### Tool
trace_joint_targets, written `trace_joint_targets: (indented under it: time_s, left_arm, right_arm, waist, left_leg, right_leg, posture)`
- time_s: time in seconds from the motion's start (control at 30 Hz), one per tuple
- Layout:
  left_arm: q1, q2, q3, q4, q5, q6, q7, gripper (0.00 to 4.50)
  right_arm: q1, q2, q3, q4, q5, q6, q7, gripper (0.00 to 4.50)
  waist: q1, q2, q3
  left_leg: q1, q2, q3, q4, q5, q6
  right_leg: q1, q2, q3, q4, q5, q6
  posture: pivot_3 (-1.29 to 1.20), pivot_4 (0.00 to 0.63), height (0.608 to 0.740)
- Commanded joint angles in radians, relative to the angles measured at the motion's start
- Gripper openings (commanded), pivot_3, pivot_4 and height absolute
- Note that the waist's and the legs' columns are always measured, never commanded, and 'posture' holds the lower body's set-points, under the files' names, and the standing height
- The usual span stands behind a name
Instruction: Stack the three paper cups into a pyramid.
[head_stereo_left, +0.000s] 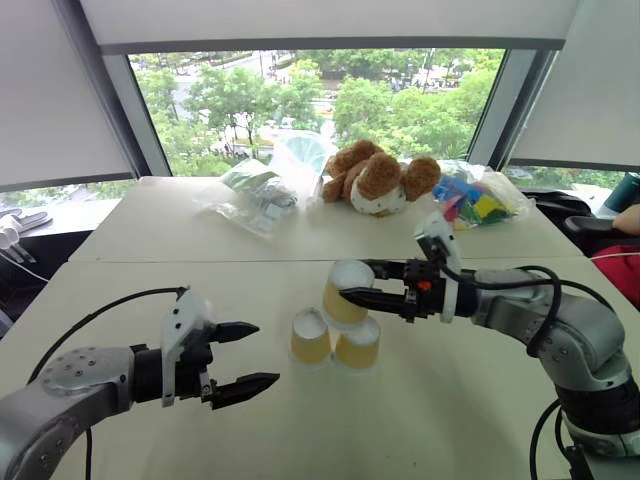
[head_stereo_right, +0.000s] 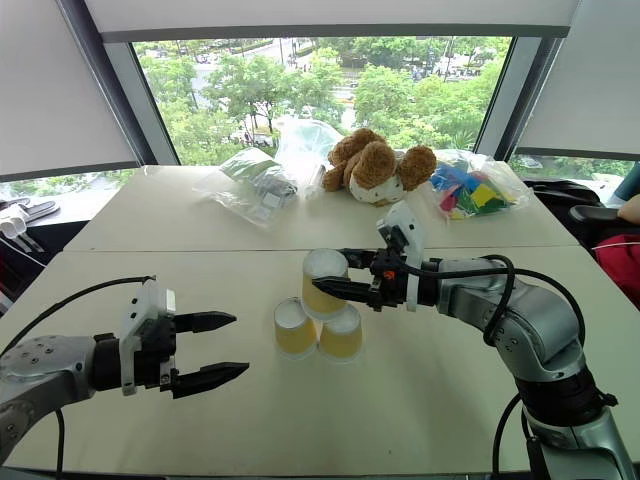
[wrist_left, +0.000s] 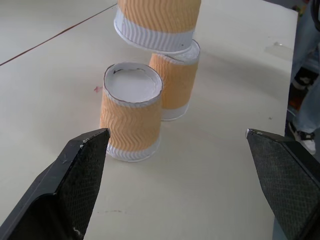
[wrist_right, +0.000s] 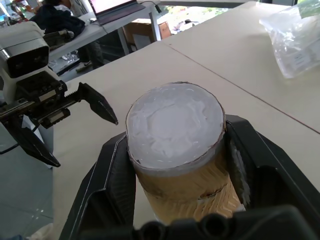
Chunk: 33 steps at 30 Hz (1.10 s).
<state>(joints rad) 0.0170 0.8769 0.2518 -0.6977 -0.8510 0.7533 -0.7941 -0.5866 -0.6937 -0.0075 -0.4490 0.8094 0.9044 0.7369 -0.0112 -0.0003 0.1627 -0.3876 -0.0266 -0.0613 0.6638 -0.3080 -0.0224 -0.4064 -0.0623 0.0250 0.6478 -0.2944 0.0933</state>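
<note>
Setting: an office or meeting room used as a test space. Pale tables pushed together stand before wide windows with roller blinds, trees outside. At the far left, a desk with an open laptop and a seated person.

Two cups, the left cup and the right cup, stand upside down on the table, side by side and touching or nearly so, with yellow-orange ribbed sides and white bases up. The third cup, also inverted, hangs just above them, slightly tilted, over their junction.
</note>
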Motion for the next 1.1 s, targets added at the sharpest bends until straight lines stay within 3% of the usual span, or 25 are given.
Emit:
trace_joint_targets:
  time_s: [0.03,0.77,0.93,1.1]
  left_arm:
    - [0.007,-0.009,0.014,-0.043,-0.013,-0.01,0.02,4.5]
    - [0.027,-0.037,-0.019,-0.067,0.02,-0.027,0.064,4.5]
    - [0.027,-0.039,-0.021,-0.058,0.027,-0.032,0.065,4.5]
    - [0.025,-0.046,-0.012,-0.043,0.022,-0.034,0.07,4.5]
  right_arm:
    - [-0.01,0.002,0.009,-0.016,-0.002,-0.013,0.021,2.14]
    - [-0.04,0.043,0.067,0.033,-0.083,-0.041,0.065,2.14]
    - [-0.039,0.041,0.063,0.034,-0.091,-0.04,0.065,4.48]
    - [-0.048,0.033,0.034,0.024,-0.073,-0.033,0.064,4.48]
  waist:
    - [-0.001,0.0,0.0]
    - [-0.001,0.0,0.0]
    - [0.0,0.0,0.0]
    - [0.0,0.0,0.0]
  left_leg:
    - [0.0,0.0,0.0,0.0,0.0,0.0]
    - [0.0,0.0,0.0,0.0,0.0,0.0]
    - [0.0,0.0,0.0,0.0,0.0,0.0]
    - [0.0,0.0,0.0,0.0,0.0,0.0]
  right_leg:
    - [0.0,0.0,0.0,0.0,0.0,0.0]
    - [0.0,0.0,0.0,0.0,0.0,0.0]
    - [-0.001,0.0,0.0,0.001,0.0,0.0]
    - [-0.001,0.0,0.0,0.001,0.0,0.0]
  posture:
    - [0.0,0.15,0.74]
    - [0.0,0.15,0.74]
    - [0.0,0.15,0.74]
    - [0.0,0.15,0.74]
